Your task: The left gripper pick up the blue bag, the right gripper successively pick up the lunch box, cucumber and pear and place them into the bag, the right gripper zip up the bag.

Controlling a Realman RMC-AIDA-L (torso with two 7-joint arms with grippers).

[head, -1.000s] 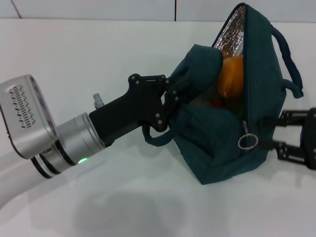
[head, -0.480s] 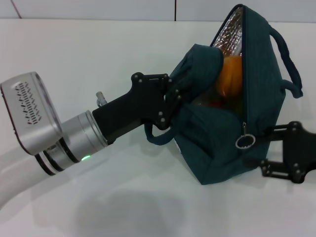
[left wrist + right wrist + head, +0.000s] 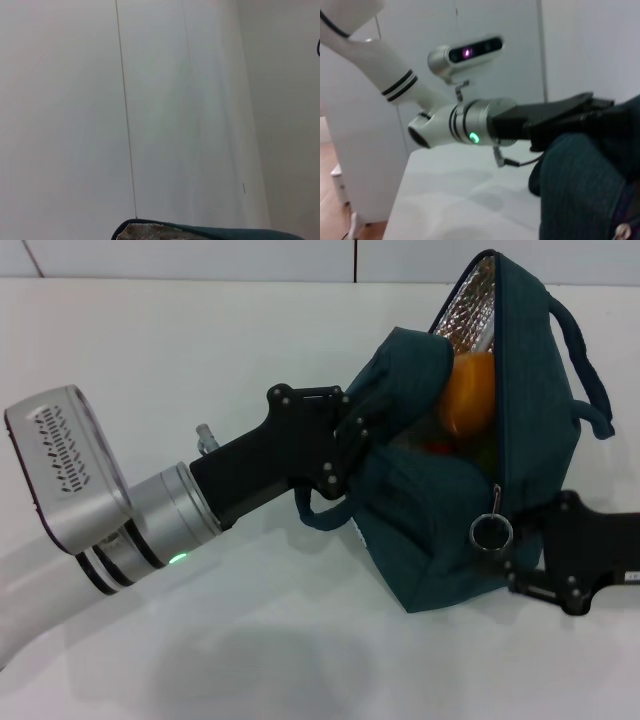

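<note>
Left gripper (image 3: 345, 455): clenched on the blue bag (image 3: 450, 530), holding it on the counter (image 3: 200, 360).
Right gripper (image 3: 520, 558): beside the ring pull (image 3: 491, 531); finger state unclear.
Risk: fingers could miss the ring, dragging fabric.

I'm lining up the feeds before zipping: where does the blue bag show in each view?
Head view: the blue bag stands right of centre, mouth open, the left hand gripping its near flap.
Left wrist view: only its rim shows along the lower edge.
Right wrist view: its fabric fills the lower right corner.
Shared landmark in the head and right wrist views: the white table.
</note>
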